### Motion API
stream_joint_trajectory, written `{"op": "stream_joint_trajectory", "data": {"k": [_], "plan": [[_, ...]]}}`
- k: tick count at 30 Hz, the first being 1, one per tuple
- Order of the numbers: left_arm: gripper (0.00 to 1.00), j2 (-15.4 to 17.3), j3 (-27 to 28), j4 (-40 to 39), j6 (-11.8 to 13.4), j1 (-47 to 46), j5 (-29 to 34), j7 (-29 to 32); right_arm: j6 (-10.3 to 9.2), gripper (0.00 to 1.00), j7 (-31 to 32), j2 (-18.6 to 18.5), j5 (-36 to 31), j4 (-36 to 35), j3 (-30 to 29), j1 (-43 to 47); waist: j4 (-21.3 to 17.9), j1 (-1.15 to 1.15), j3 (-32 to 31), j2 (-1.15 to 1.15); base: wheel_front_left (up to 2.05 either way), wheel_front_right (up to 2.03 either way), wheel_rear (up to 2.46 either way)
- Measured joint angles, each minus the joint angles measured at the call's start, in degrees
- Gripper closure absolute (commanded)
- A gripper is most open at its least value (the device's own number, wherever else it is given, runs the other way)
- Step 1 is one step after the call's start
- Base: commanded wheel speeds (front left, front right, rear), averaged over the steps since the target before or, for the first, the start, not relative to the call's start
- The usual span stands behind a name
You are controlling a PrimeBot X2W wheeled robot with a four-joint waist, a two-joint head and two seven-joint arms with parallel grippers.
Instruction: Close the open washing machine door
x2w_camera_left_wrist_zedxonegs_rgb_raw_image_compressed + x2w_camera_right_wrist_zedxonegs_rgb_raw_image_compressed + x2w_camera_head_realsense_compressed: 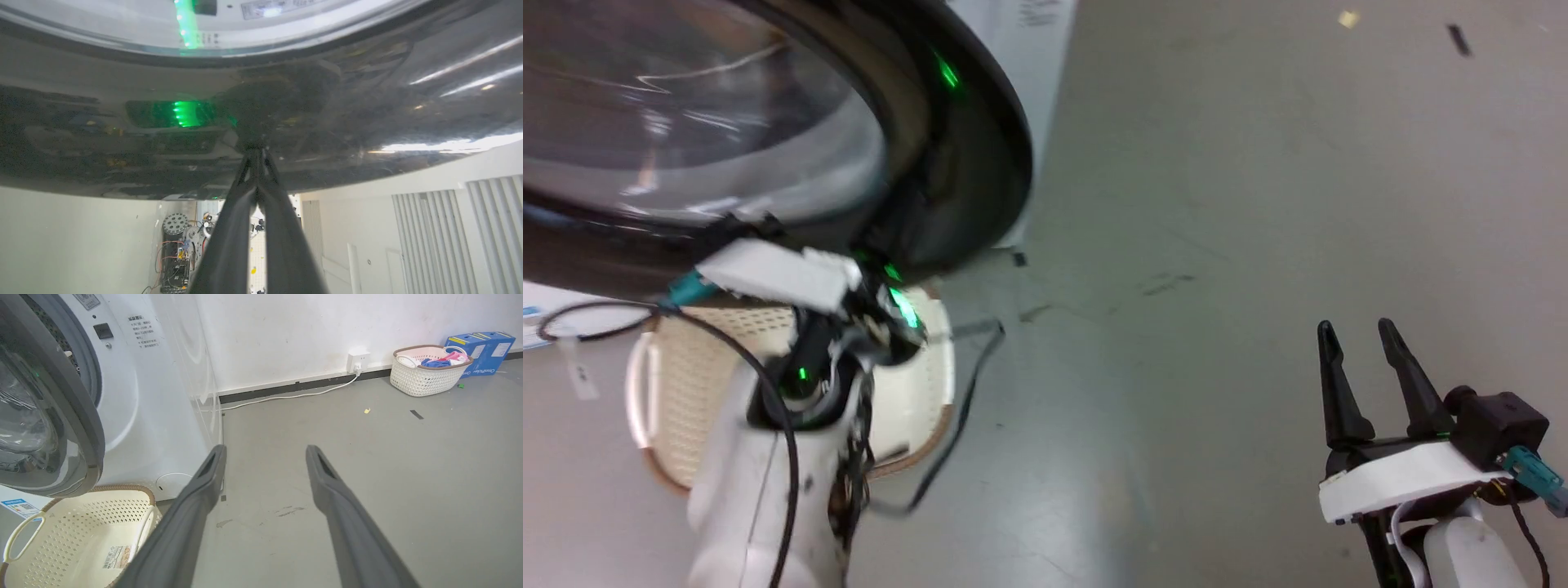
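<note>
The washing machine door [768, 122], glossy black with a bulging glass window, swings out across the upper left of the head view. In the left wrist view my left gripper [256, 153] is shut, its tips pressed against the door's [261, 114] dark rim. The white washing machine [139, 400] stands at the left of the right wrist view, its door [45, 416] ajar and a sliver of the drum opening behind it. My right gripper [1356, 339] hovers open over the bare floor at the lower right, with nothing between its fingers [204, 486].
A cream perforated basket [686, 384] sits on the floor below the door, under my left forearm. A second basket with clothes [429, 375] and blue boxes [482, 351] stand by the far wall. A white cable [286, 396] runs along the baseboard. Grey floor stretches to the right.
</note>
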Motion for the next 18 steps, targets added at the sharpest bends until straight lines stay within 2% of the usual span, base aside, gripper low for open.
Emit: {"op": "stream_joint_trajectory", "data": {"k": [2,6,13,16,17,18], "plan": [[1.0,0.01,0.46,3.48,0.0,-3.75,1.49,-4.28,0.0,0.0,0.0,-0.01,0.18,0.11,0.13,-0.13,-1.54,0.0,0.91,0.0,0.0,0.0,0.0],[1.0,0.01,0.23,6.1,0.0,-5.97,2.0,-7.32,0.0,0.0,0.0,-0.01,0.34,0.32,0.12,-0.16,-1.91,0.0,0.89,0.0,0.0,0.0,0.0],[1.0,0.01,-3.49,6.55,0.0,-5.43,2.76,-9.16,0.0,0.0,0.0,0.0,-0.31,0.07,0.21,-0.05,0.41,-0.01,-1.28,0.0,0.0,0.0,0.0],[1.0,0.07,-6.83,3.05,0.0,0.4,7.33,-10.65,0.0,0.0,0.0,-0.01,-1.33,-0.29,0.14,0.49,2.7,-0.01,-3.27,0.0,0.0,0.0,0.0],[0.7,0.12,-7.6,1.93,0.0,2.43,8.27,-11.27,0.0,0.0,0.0,0.01,-1.64,-0.43,0.03,0.78,3.37,-0.02,-3.87,0.0,0.0,0.0,0.0],[0.0,0.47,-8.56,0.67,0.0,4.48,9.44,-12.13,0.0,0.0,0.0,-0.01,-1.82,-0.56,-0.05,1.04,4.07,-0.02,-4.46,0.0,0.0,0.0,0.0]]}}
